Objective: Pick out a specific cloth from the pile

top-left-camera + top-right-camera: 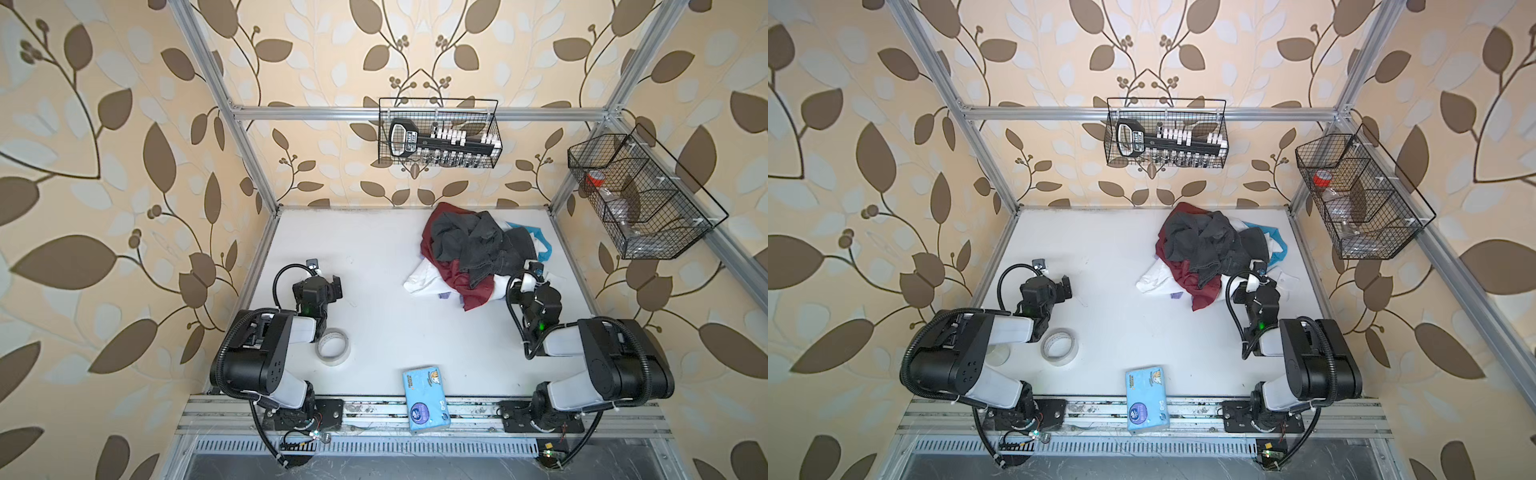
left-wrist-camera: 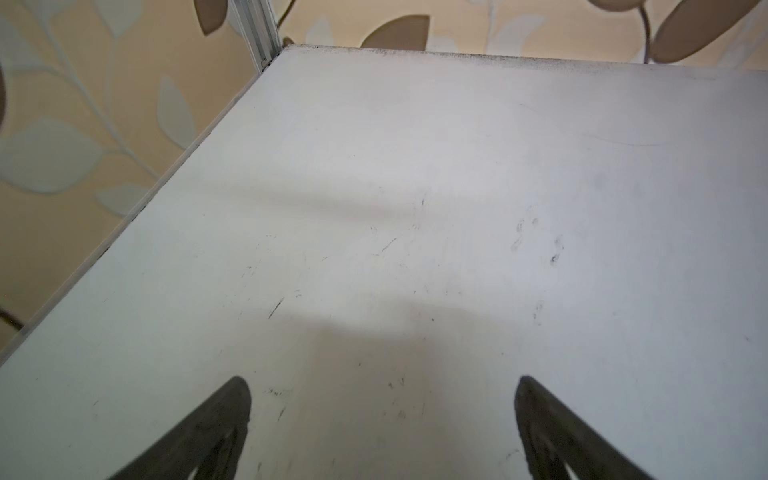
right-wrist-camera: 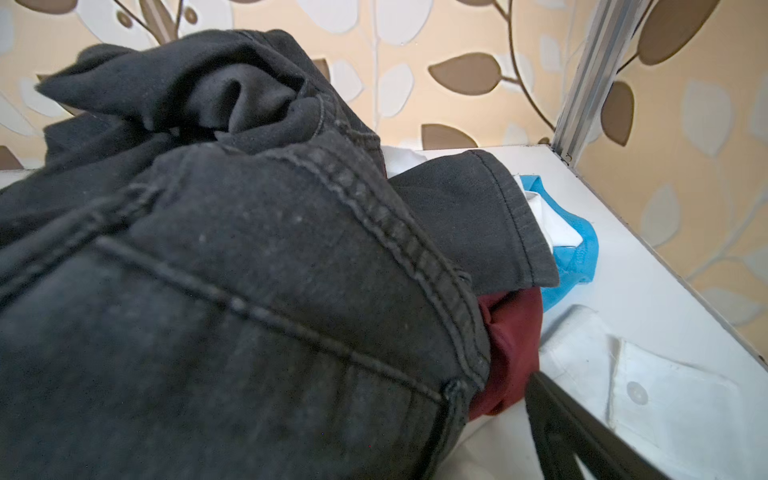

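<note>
Right tool (image 1: 532, 276), jaws apart, noses into near edge of pile (image 1: 482, 245); one finger (image 3: 557, 428) shows beside maroon cloth (image 3: 515, 345), other hidden by dark grey garment (image 3: 249, 270). Left tool (image 2: 382, 415) apart, empty, above white bench (image 1: 365, 257). Pile sits far right on bench; dark grey garment on top, maroon cloth beneath, peeking out at left and near sides.

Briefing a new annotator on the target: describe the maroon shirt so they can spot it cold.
On the white table, find the pile of clothes at the far right. The maroon shirt lies mostly under the dark grey garment, showing along the pile's left edge and spilling out at its near side. It is the only dark red piece; its neighbours are grey, white and blue.
</note>
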